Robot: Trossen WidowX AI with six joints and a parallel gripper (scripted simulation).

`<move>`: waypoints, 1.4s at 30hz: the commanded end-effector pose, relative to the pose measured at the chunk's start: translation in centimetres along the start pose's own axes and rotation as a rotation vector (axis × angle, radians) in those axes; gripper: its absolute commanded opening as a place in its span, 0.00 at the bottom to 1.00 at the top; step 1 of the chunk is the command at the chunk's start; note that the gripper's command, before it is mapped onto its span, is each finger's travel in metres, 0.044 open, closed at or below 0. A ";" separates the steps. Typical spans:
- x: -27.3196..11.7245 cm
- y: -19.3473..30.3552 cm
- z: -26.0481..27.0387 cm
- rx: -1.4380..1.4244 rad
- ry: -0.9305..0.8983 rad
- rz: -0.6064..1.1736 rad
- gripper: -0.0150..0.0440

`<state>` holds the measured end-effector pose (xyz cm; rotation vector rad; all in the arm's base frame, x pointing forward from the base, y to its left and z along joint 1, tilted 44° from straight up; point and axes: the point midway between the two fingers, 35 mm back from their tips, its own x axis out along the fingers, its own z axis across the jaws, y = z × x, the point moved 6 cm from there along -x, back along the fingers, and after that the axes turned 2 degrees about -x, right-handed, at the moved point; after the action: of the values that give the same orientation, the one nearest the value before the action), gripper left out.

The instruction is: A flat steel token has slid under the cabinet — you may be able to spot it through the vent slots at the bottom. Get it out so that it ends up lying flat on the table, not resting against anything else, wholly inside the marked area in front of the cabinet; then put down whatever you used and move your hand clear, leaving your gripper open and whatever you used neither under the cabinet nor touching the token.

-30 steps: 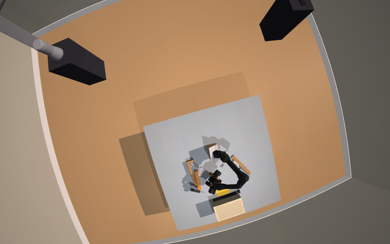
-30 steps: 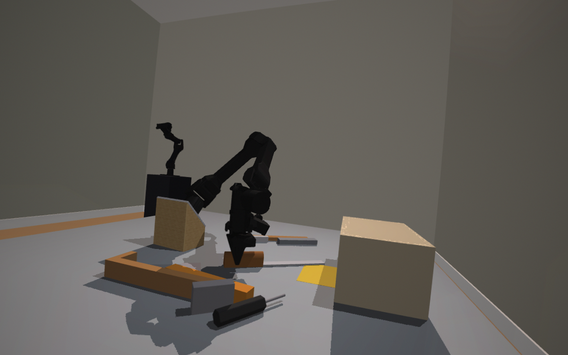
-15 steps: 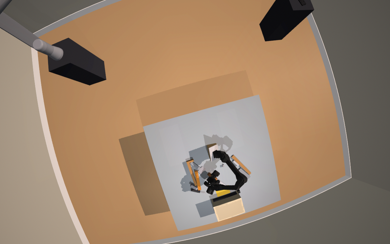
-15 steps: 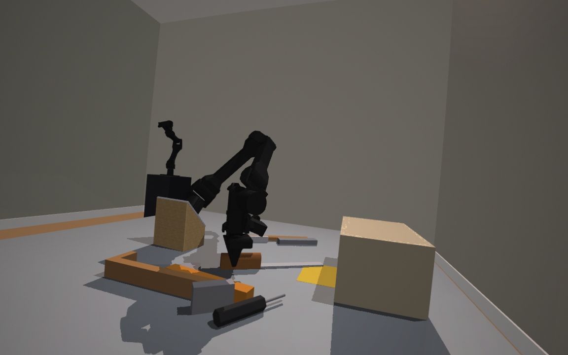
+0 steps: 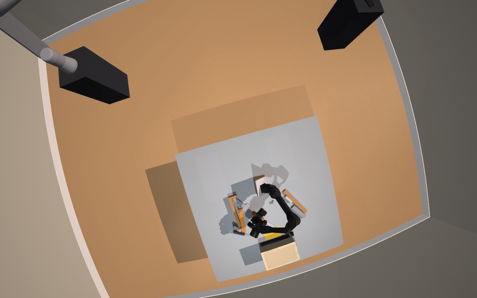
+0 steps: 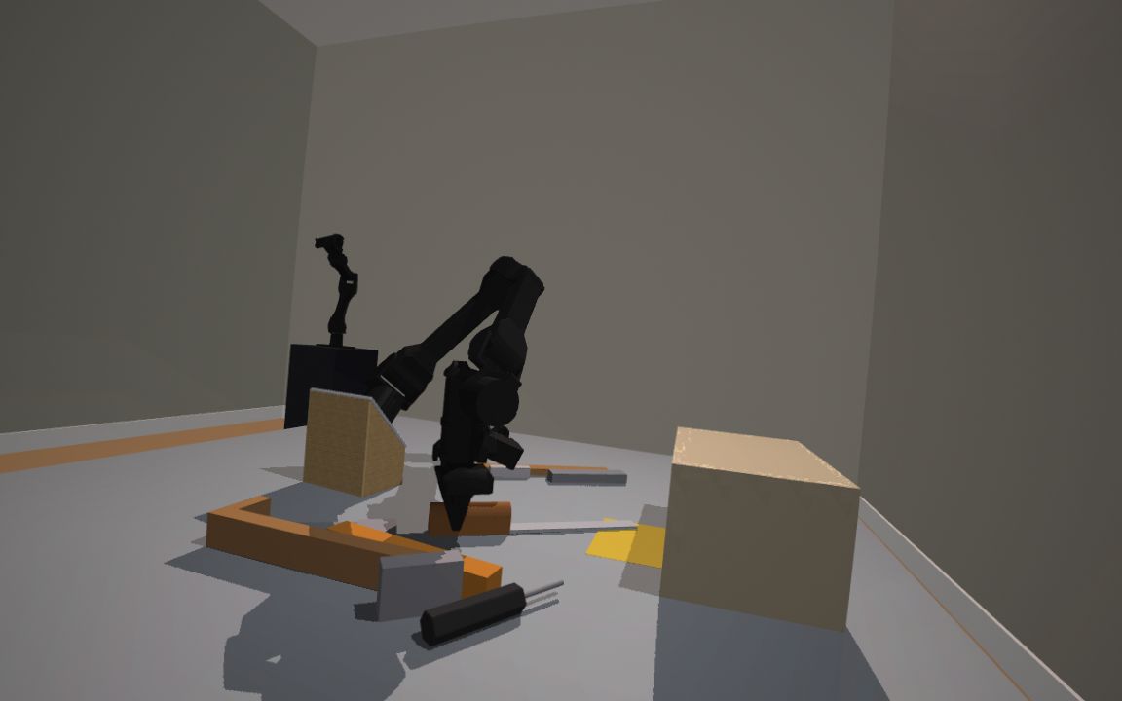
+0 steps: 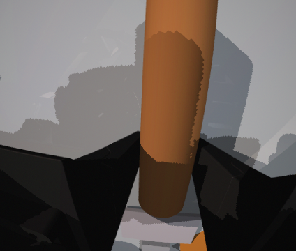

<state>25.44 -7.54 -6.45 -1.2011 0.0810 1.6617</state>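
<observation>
My gripper (image 6: 456,526) (image 7: 167,140) is shut on the brown handle (image 6: 488,517) (image 7: 172,87) of a tool with a long flat pale blade (image 6: 569,526). The tool is about level, low over the table, and the blade points towards the cabinet (image 5: 280,255) (image 6: 761,540). In the exterior view the blade's end overlaps the back edge of the yellow marked area (image 5: 273,236) (image 6: 621,543). The cabinet's dark vent slots (image 5: 277,240) face that area. The blade is out of the wrist view. I cannot make out the steel token in any view.
An orange angled frame (image 5: 232,207) (image 6: 286,549), a grey block (image 6: 419,585) and a black-handled screwdriver (image 6: 473,612) lie to one side. A wooden block with a sloped top (image 5: 259,185) (image 6: 336,444) stands by the arm's base. An orange bar (image 5: 295,201) and a grey bar (image 6: 586,477) lie opposite.
</observation>
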 end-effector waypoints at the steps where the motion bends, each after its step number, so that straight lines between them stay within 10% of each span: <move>1: -0.2 0.3 -0.6 -0.002 0.007 0.000 0.25; 42: -0.3 3.0 -4.2 -0.003 0.011 0.002 0.25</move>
<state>25.83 -11.01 -9.55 -1.2065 0.0817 1.6612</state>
